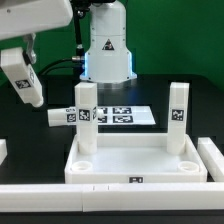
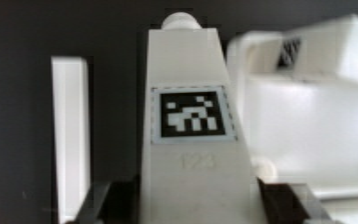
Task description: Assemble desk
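Hand (image 2: 183,198) cropped, wrist cam edge.

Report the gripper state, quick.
Gripper: closed, holding a leg.

Held leg (image 2: 190,110): white, blocky, square tag, tilted, clamped between the gripper's (image 2: 190,195) fingers.
Desk top (image 1: 130,165): rimmed white tray, flat, below and away from the gripper.
Near leg (image 1: 86,118): upright in the top's corner closest to the gripper.
Far leg (image 1: 178,112): upright in the next corner, farther from the gripper.
Loose leg (image 1: 62,116): lying on its side, behind the desk top.
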`<state>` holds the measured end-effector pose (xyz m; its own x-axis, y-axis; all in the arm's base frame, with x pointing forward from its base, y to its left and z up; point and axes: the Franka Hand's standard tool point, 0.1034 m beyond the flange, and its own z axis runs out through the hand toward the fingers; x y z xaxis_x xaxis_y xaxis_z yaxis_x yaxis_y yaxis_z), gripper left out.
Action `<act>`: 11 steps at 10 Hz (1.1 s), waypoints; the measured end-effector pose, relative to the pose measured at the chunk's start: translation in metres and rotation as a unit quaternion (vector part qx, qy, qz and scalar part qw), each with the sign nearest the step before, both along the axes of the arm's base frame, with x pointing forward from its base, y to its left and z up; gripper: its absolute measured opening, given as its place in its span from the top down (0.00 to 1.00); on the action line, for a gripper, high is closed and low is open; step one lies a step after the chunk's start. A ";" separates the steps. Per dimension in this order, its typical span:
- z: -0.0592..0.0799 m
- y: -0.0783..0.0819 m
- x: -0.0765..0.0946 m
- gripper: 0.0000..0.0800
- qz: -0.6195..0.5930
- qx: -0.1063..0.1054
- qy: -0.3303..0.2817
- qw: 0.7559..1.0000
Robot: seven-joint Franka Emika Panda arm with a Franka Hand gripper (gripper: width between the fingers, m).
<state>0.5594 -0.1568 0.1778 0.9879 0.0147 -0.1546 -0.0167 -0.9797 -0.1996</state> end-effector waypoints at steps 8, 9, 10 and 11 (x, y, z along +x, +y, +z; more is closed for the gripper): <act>0.040 0.077 0.041 0.64 -0.011 -0.083 -0.290 0.953; 0.039 0.084 0.041 0.64 -0.031 -0.080 -0.290 0.953; 0.037 0.110 0.042 0.64 -0.056 -0.066 -0.285 0.955; 0.029 0.137 0.044 0.64 -0.063 -0.054 -0.277 0.957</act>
